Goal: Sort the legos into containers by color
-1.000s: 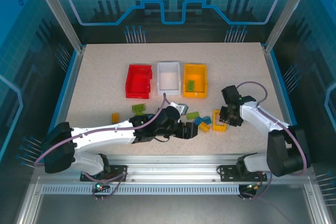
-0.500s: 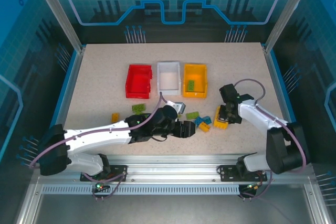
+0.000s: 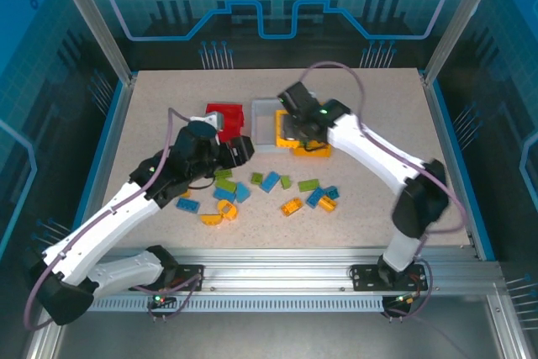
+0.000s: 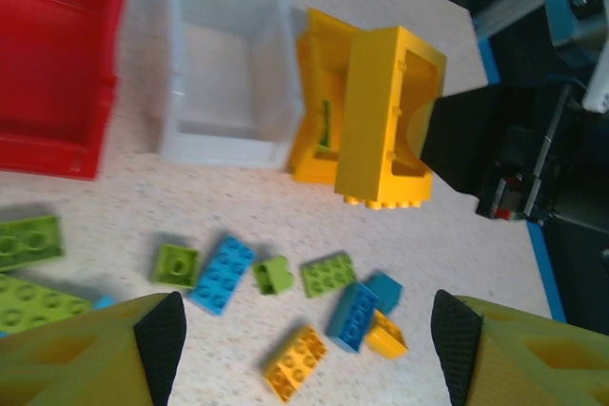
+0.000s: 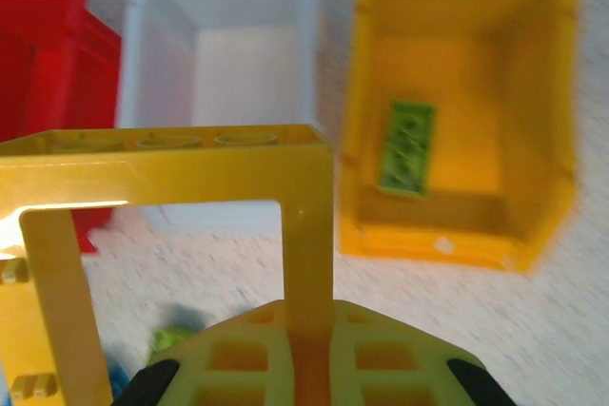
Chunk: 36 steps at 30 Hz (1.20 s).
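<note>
Speckled beige table sits inside a blue-lit cage in your top view. Your right claw is clamped on a yellow frame brick at the left side of the yellow bin. You cannot tell from here whether the brick hangs over the bin or just beside it. Left of that claw sits the white bin, then the red bin, partly hidden behind your left claw. Loose bricks in blue, green and orange lie scattered on the near side of both claws, apart from the bins.

Through your left wrist camera, the left claw stands wide with nothing between its fingers. Bricks lie just ahead of it. Beyond them, the red bin is far to its left, the white bin ahead and left, and the yellow bin straight ahead. The frame brick covers that bin's right half, pinched from the right by your black right claw.

Through your right wrist camera, the right claw has its jaws closed on the frame brick, which stretches ahead and left of it. Ahead and right of the claw, the yellow bin holds one green brick lying flat on its floor. The white bin is ahead and left, and the red bin farther left.
</note>
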Available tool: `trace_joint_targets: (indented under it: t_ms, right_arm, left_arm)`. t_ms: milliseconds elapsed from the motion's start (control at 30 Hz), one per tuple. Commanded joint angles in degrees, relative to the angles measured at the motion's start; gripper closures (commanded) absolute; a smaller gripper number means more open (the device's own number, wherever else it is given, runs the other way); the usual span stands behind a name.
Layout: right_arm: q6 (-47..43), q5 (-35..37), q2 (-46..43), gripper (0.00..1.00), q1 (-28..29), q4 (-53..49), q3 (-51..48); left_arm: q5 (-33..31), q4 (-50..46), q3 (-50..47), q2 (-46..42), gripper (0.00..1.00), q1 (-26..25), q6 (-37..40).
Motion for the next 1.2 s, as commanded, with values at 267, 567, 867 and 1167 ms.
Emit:
trace_joint_targets:
  t_ms: [267,567,867,1167]
  right_arm:
    - [0.24,-2.70,31.14,0.88,-2.85,-9.64,33.66]
    - [0.24,-5.08,39.42,0.88,-4.71,-10.68,39.68]
    - [0.33,-6.51,39.99,0.85,-5.36,-10.23,40.50]
    - [-1.87,-4.65,33.33,0.60,-3.33,-9.33,39.40]
  left_arm:
    - [6.14,-2.02,0.74,-0.04,0.27,5.59,2.50]
    - [6.91,-1.84,-2.67,-2.93,0.27,5.57,1.57]
    - [8.30,-0.74,-4.07,-3.36,0.27,5.60,0.38]
    - [6.24,-3.03,-5.16,-4.75,0.27,5.62,0.60]
